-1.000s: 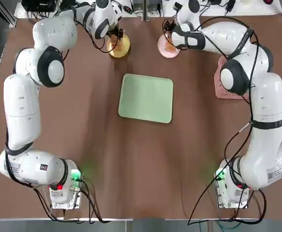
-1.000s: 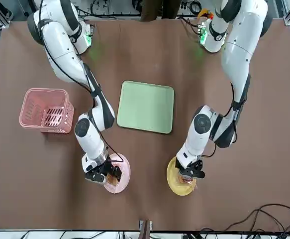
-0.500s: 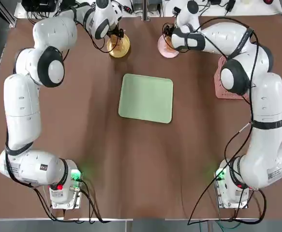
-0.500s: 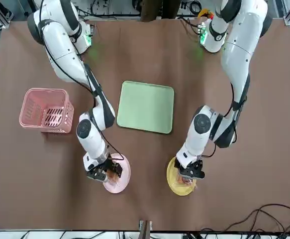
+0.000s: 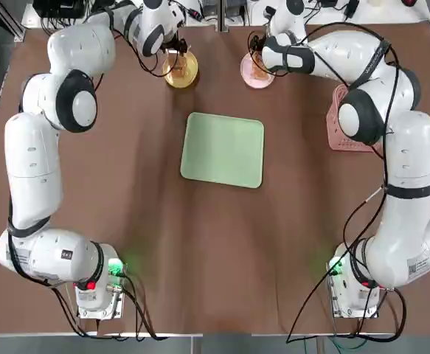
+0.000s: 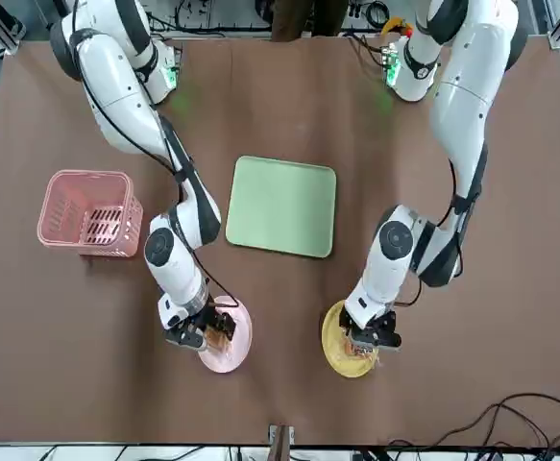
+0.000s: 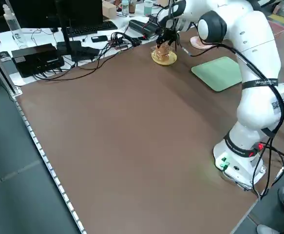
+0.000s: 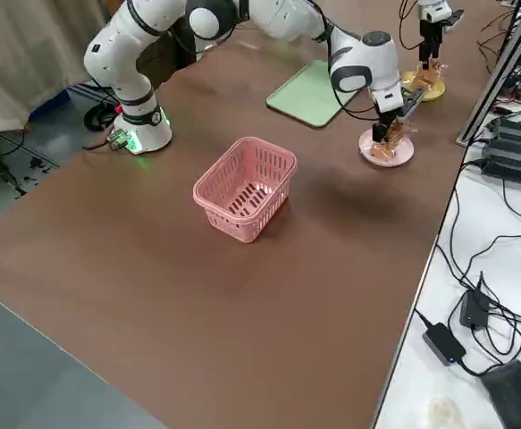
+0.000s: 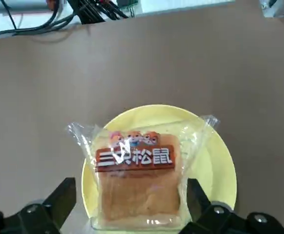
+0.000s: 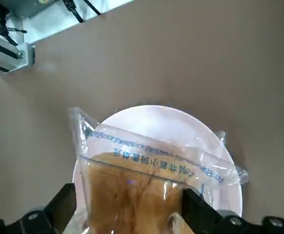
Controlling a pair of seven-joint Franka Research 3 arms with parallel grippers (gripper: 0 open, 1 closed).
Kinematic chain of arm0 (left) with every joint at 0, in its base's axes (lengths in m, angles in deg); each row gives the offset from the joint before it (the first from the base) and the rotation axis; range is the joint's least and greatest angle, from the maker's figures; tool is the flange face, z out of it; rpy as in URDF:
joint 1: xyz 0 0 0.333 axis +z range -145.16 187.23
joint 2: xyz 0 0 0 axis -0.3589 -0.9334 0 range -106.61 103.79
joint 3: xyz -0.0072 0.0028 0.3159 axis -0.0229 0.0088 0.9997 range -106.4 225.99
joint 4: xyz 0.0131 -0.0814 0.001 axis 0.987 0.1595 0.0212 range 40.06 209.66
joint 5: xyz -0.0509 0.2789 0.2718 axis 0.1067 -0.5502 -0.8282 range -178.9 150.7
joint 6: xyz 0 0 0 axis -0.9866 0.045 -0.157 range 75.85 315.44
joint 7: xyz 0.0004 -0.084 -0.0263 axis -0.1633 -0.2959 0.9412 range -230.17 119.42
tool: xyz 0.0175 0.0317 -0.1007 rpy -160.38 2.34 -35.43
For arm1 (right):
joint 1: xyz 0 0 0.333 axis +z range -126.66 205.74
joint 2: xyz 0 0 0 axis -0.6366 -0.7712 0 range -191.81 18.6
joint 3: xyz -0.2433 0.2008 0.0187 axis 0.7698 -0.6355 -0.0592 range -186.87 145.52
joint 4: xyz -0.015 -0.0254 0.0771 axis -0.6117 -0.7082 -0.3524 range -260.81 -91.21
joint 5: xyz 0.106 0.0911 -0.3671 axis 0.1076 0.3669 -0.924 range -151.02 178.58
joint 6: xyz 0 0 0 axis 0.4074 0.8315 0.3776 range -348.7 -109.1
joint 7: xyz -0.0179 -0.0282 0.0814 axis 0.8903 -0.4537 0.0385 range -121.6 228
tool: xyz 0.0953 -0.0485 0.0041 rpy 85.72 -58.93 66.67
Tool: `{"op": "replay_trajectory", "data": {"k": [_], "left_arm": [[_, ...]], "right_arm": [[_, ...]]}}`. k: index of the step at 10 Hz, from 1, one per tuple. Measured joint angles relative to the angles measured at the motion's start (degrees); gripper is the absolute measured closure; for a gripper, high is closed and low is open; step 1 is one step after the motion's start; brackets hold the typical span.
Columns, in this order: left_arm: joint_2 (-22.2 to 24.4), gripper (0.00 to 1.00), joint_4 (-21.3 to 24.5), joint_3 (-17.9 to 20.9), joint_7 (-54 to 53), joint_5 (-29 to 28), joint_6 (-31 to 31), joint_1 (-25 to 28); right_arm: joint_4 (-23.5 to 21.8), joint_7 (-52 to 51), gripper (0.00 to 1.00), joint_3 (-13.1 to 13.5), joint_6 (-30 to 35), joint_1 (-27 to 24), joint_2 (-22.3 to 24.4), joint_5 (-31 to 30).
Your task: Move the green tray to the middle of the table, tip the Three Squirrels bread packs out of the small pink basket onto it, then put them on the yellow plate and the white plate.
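Observation:
The green tray (image 5: 223, 150) lies empty at the table's middle. At the far edge, my left gripper (image 9: 129, 204) hangs open just above the yellow plate (image 9: 215, 165). One Three Squirrels bread pack (image 9: 137, 180) rests on that plate between the spread fingers (image 9: 59, 200). My right gripper (image 10: 129, 207) is open over the white plate (image 10: 156, 119), astride a second bread pack (image 10: 132, 185) lying there. The small pink basket (image 8: 245, 188) stands upright and empty at the robot's right, partly hidden by the right arm in the top view.
Both arms reach across to the far edge, left (image 5: 176, 53) and right (image 5: 259, 63), flanking the tray. Cables, a keyboard and black boxes (image 7: 37, 56) lie on the bench beyond the table. A metal post (image 8: 501, 67) stands near the plates.
Both grippers have opened wider around the packs on the plates. The right gripper has shifted slightly on the white plate; tray and basket have not moved.

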Motion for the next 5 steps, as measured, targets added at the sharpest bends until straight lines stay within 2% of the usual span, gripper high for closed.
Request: {"op": "replay_trajectory", "data": {"k": [1,2,5], "left_arm": [[0.9,0.00,-0.3,-0.1,0.0,0.2,-1.8,0.1],[2.8,0.00,-0.8,-0.4,0.0,0.3,-6.5,0.1],[11.9,0.00,-1.2,-2.0,0.0,4.4,-18.6,0.0]], "right_arm": [[0.0,0.0,0.01,0.0,0.0,0.0,0.3,0.0],[0.1,0.0,0.01,0.0,0.9,0.0,0.7,0.0],[2.2,0.0,0.01,0.0,7.8,-0.1,2.0,0.0]]}}
